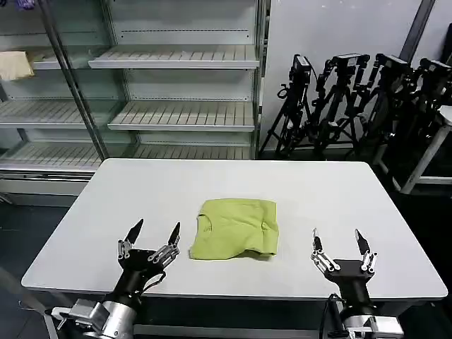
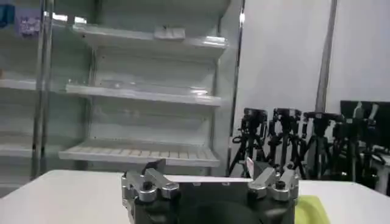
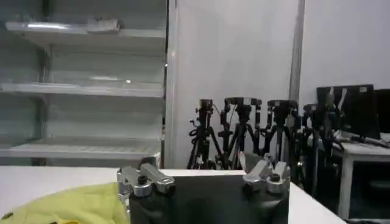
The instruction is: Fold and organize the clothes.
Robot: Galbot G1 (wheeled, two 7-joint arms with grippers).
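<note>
Lime T-shirt (image 1: 234, 229) lies folded mid-desk (image 1: 141, 198), nothing touching it. Left gripper (image 1: 155, 233) and right gripper (image 1: 337, 240) hover either side at the near edge, fingers apart, holding nothing.

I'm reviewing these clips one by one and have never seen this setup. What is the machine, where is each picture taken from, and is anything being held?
It is a two-armed robot. The head camera looks down at a white table; the other two cameras sit on its wrists, looking past the fingers. A folded lime T-shirt lies mid-table. The left gripper and right gripper hover open near the front edge, either side of the shirt, holding nothing. Shelves and tripods stand behind.
</note>
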